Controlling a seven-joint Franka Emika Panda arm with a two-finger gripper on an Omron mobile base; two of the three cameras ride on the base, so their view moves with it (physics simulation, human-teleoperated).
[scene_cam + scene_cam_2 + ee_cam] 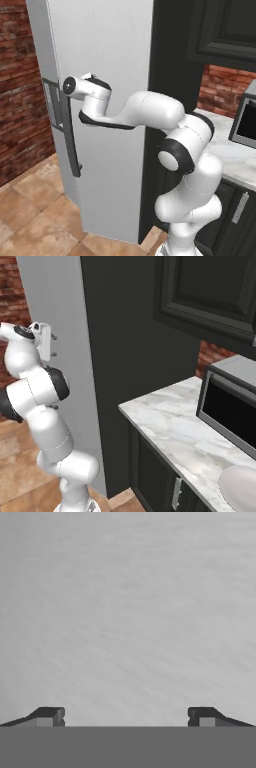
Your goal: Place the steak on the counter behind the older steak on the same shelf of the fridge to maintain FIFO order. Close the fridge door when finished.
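With its jaws spread wide and empty, the gripper (125, 716) presses flat against the fridge door (107, 65), apparently pushing it shut.

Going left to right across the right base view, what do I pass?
Brick wall → robot arm → fridge door → dark cabinet side → marble counter → microwave.
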